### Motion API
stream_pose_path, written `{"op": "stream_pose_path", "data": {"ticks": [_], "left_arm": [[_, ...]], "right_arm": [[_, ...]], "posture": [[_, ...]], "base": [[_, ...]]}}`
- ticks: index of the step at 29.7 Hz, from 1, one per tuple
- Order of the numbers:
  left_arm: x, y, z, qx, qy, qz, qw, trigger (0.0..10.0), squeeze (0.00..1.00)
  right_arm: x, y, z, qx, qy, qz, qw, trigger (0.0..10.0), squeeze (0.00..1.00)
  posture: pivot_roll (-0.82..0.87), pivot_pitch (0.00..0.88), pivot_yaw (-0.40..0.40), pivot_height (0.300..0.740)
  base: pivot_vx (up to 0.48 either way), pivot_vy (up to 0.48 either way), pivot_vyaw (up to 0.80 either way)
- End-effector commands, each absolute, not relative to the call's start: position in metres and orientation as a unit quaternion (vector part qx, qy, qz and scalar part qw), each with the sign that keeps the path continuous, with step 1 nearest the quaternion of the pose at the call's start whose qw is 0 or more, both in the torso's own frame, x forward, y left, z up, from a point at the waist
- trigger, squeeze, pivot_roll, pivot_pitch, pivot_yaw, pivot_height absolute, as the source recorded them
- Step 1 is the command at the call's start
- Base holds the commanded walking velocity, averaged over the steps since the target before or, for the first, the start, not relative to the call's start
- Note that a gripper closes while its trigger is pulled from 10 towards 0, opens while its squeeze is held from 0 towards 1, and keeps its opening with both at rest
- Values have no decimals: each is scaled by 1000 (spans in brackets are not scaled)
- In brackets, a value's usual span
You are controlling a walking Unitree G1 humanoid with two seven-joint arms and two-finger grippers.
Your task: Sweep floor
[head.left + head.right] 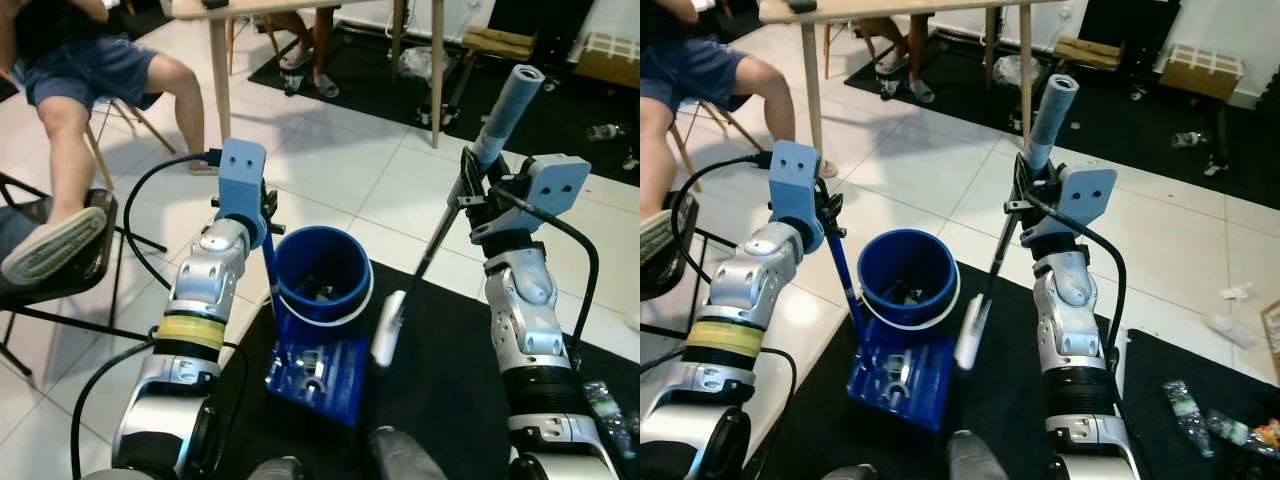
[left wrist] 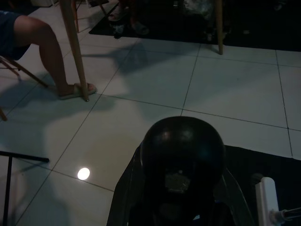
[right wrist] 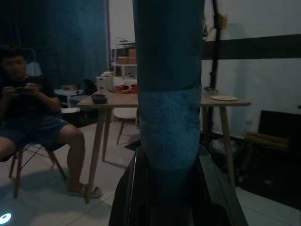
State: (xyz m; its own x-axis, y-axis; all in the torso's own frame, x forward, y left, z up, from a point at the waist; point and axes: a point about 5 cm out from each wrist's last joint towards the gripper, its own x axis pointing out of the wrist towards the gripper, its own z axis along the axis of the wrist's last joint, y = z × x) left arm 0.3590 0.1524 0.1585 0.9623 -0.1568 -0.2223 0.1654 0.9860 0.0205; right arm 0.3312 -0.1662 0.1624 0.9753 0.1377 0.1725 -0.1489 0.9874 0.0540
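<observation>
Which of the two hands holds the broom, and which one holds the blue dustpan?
The right hand holds the broom by its grey handle. The left hand holds the dustpan by its thin blue stem.

Sat on a wooden chair [image 1: 108, 128]: person in blue shorts [image 1: 85, 66], beside a light wooden table [image 1: 222, 70] on white tiles [image 1: 340, 170].

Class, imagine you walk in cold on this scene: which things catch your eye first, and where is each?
The blue dustpan with its round blue bucket stands at the edge of a black mat, straight before the robot, its thin blue handle held by the left pincer. The right pincer grips a broom handle that slants down to the mat. A seated person's bare leg shows at far left.
</observation>
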Motion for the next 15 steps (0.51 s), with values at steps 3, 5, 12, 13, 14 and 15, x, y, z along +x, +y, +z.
{"op": "stream_pose_path", "data": {"ticks": [3,5,12,13,14,15], "left_arm": [[361,152,169,14,85,-83,993,10000,0],[361,152,168,14,85,-82,993,10000,0],[358,151,165,19,79,-94,992,10000,0],[354,148,164,24,65,-112,991,10000,0],[354,148,164,24,65,-112,991,10000,0],[350,145,164,24,51,-127,990,10000,0]], "right_arm": [[332,-175,173,3,-113,56,992,10000,0],[333,-185,176,-23,-122,40,992,10000,0],[333,-206,185,-23,-142,7,990,10000,0],[333,-206,187,-23,-145,7,989,10000,0],[333,-206,187,-23,-145,7,989,10000,0],[332,-206,187,-20,-145,8,989,10000,0]], "posture": [[25,59,44,740],[23,59,44,740],[21,59,45,740],[20,59,46,740],[20,59,46,740],[21,59,46,740]], "base": [[0,0,0],[0,0,0],[0,0,0],[0,0,0],[0,0,0],[0,0,0]]}}
